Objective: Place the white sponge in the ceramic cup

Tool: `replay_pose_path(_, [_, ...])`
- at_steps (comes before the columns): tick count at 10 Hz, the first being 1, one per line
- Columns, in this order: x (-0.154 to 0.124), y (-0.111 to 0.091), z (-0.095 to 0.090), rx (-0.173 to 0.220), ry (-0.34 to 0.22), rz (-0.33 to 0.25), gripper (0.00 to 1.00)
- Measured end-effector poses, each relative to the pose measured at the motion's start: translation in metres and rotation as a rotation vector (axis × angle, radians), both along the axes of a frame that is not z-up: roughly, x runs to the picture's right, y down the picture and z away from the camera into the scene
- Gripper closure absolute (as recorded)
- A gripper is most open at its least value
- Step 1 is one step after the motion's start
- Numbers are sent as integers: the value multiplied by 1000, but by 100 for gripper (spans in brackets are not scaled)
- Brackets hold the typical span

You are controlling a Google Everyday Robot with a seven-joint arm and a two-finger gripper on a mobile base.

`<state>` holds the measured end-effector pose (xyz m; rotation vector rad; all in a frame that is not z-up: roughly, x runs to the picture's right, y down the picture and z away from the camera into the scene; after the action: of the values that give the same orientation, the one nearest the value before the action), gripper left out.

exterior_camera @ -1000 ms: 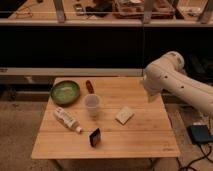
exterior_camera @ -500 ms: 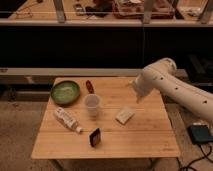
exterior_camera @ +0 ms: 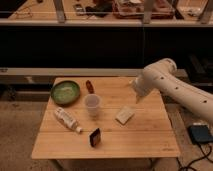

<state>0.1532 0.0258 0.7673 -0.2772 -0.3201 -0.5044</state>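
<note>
The white sponge (exterior_camera: 125, 114) lies flat on the wooden table (exterior_camera: 140, 135), right of centre. The ceramic cup (exterior_camera: 92, 105) stands upright to its left, a short gap away. My white arm reaches in from the right. Its gripper (exterior_camera: 135, 94) hangs at the arm's lower left end, above and slightly behind the sponge, apart from it. It holds nothing that I can see.
A green round bowl (exterior_camera: 65, 92) sits at the table's back left. A small red object (exterior_camera: 89, 86) lies behind the cup. A white capped bottle (exterior_camera: 67, 119) lies on its side at the left. A small dark block (exterior_camera: 94, 137) stands near the front edge. A blue box (exterior_camera: 200, 133) lies on the floor at the right.
My arm has swung left and downward over the table, bringing the gripper from the table's right edge to above the sponge. The objects on the table have not moved.
</note>
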Motion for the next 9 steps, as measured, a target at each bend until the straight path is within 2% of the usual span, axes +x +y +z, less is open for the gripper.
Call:
replay_pose_path(2, [-8,24,18,-93,-72,3,35])
replay_pose_path(4, [-4,52,33,-183,-128,-29,35])
replay_pose_path(6, [2,65,44,-236,-147,-92,35])
replay_pose_path(8, [-1,70,51,-255,-183,-122,35])
replay_pose_path(9, [-7,73,56,-249,-206,-139,35])
